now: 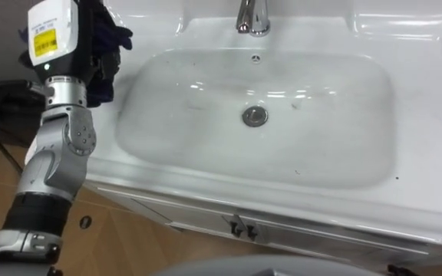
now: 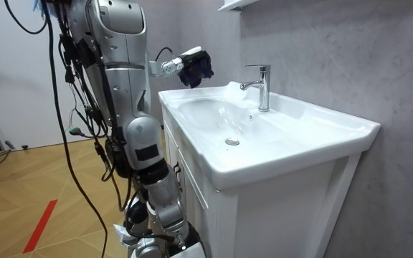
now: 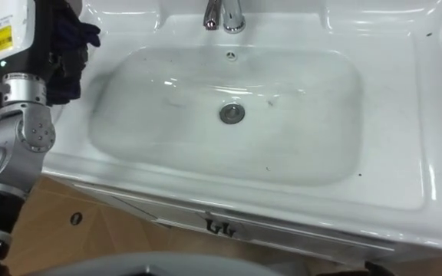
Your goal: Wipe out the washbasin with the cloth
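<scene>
L hand (image 1: 97, 63) gripping cloth (image 1: 118, 34), over basin (image 1: 206, 181) edge

- The left eye view looks steeply down into the basin (image 1: 336, 153) from close above its front edge, facing the tap (image 1: 252, 17) at the basin's back.
- The right eye view sits just beside it, sharing the same basin, tap and drain (image 3: 232, 113).
- The room view stands farther off, past one end of the basin, near rim height, sharing basin and tap.
</scene>
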Controlling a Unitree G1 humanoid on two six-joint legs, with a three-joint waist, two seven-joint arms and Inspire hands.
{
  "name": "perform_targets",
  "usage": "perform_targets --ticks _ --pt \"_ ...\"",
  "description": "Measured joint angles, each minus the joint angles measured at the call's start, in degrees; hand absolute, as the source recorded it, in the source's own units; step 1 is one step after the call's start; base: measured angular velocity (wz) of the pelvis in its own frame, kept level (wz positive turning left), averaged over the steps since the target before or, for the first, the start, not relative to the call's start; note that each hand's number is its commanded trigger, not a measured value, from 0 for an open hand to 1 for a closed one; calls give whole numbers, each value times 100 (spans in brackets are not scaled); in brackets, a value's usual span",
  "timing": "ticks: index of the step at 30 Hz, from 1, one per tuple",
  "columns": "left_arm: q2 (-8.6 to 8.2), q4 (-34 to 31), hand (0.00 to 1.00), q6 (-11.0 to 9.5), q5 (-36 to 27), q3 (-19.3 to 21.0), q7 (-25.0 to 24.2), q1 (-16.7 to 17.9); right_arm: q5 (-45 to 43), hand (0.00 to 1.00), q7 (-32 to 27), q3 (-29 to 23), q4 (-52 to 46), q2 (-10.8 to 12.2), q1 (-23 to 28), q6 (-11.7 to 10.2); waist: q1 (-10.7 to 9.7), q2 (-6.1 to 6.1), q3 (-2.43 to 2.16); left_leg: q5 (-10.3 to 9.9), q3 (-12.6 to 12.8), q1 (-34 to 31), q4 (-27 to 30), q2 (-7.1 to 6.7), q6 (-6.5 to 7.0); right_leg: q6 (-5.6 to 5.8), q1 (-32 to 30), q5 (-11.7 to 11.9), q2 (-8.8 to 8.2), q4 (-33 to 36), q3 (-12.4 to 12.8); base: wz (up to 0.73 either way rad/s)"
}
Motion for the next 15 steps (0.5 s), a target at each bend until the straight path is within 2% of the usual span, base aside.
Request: perform_targets --ticks 7,10,15 --pt "6 0 100 2 -1 -1 0 34 2 0 -3 23 124 11 -8 6 -5 51 35 -1 14 13 0 -4 1 4 -26 2 1 -13 63 -3" --pt "6 0 100 1 -1 0 0 202 2 0 -5 23 128 27 -16 6 -41 75 27 0 43 28 -4 -7 1 5 -26 1 2 -23 97 -6" --pt "5 4 100 0 4 0 -1 576 -14 0 8 30 219 58 -6 5 -58 21 43 0 -7 38 -14 -7 1 2 -4 3 21 -75 138 -4"
